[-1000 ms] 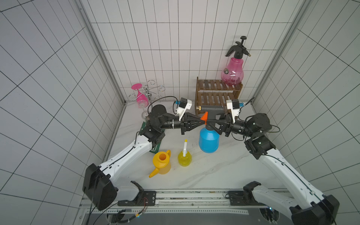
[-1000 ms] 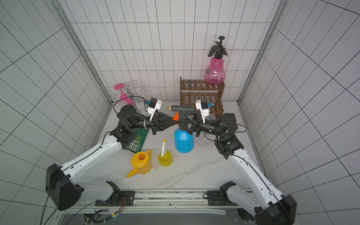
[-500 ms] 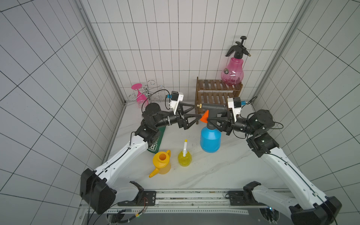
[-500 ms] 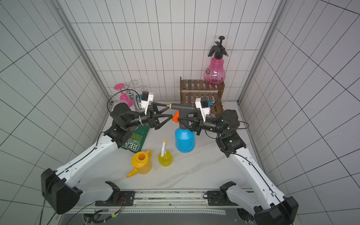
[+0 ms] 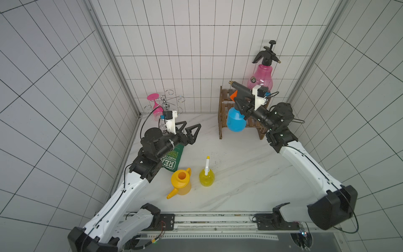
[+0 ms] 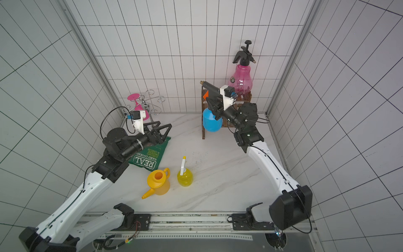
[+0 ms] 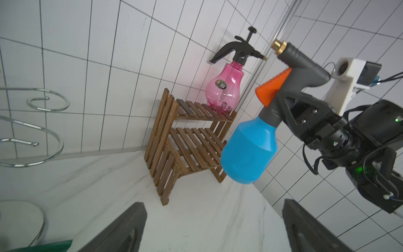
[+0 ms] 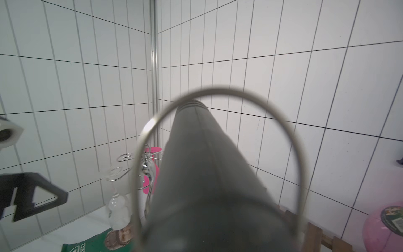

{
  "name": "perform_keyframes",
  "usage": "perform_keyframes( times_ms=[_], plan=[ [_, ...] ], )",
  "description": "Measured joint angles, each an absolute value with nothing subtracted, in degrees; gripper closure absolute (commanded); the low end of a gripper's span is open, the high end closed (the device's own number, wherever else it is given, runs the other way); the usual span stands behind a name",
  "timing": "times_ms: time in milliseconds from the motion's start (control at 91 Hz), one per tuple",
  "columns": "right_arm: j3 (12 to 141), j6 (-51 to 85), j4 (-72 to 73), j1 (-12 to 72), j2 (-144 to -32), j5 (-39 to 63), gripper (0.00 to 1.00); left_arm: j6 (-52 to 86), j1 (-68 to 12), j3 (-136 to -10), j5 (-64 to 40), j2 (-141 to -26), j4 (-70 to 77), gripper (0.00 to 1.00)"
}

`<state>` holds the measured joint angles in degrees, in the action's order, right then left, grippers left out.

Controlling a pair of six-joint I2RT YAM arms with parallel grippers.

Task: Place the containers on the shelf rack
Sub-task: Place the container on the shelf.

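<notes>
Right gripper is clamped on the neck of the blue sprayer, just under the orange trigger; the sprayer hangs clear of the table with nothing under its base.

Position: the sprayer sits in front of the shelf rack, between the rack and the right arm, near it but apart from it as far as the left wrist view shows; the rack lies ahead of the gripper toward the back wall.

Orientation: the sprayer's long axis runs base to head, near upright with a slight tilt; the brass-tipped nozzle points toward the robot's left and the back wall, away from the gripping arm.

Rack condition: the pink sprayer stands on the upper tier at the end nearer the right wall; the rest of that tier and the whole lower tier are bare.

Left gripper: fingers spread wide, holding nothing, above the green snack bag, well apart from the rack; the right arm is plainly the nearer.

The watering can and yellow trigger bottle stand on the table, unplaced.

Judgement: the placement turns on carrying the base forward over a slat before release.
</notes>
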<state>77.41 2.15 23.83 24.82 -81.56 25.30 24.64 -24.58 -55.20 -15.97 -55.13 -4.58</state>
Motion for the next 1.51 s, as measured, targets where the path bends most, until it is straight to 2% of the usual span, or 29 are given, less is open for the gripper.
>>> perform_keyframes(
  times_ms=[297,1143,1506],
  plan=[
    [91.2,0.2,25.5,23.2,-94.6,20.5,1.0,22.1,-23.6,-52.9,-13.1,-50.5,-7.9,0.01],
    [103.6,-0.5,26.7,19.9,-105.0,18.5,1.0,19.9,-23.5,-50.5,-11.4,-50.9,-8.9,0.01],
    [112.0,-1.8,26.8,19.4,-113.1,16.8,1.0,19.9,-23.5,-50.1,-11.4,-51.1,-8.8,0.01]
  ],
)
